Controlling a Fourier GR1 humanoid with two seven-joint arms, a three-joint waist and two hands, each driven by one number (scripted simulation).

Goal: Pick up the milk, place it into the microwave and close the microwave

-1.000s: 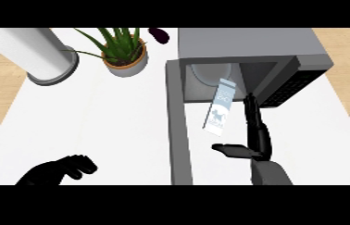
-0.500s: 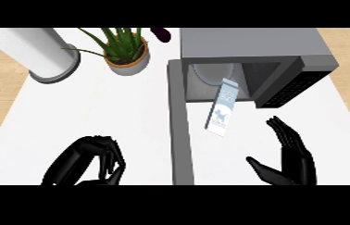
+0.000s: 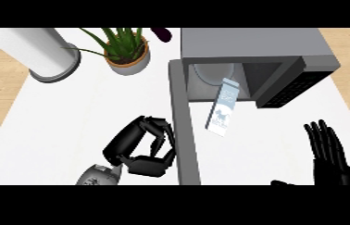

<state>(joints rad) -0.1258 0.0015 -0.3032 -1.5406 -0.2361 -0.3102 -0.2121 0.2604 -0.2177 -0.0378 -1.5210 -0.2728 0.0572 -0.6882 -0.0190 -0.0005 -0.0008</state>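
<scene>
Head view: clenched left hand (image 3: 140, 147) has risen beside the microwave door (image 3: 186, 122); right hand (image 3: 327, 152) stays released.

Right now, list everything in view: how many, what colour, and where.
microwave: one, grey, far right, door open
milk carton: one, white and blue, tilted at the microwave's opening
potted plant: one, green in light grey pot with orange rim, far middle
cylinder: one, white, far left
dark purple thing: one, behind the plant, unidentifiable
counter: one, white, under everything
left hand: one, black, curled, left of the door
right hand: one, black, open, fingers up, lower right
</scene>
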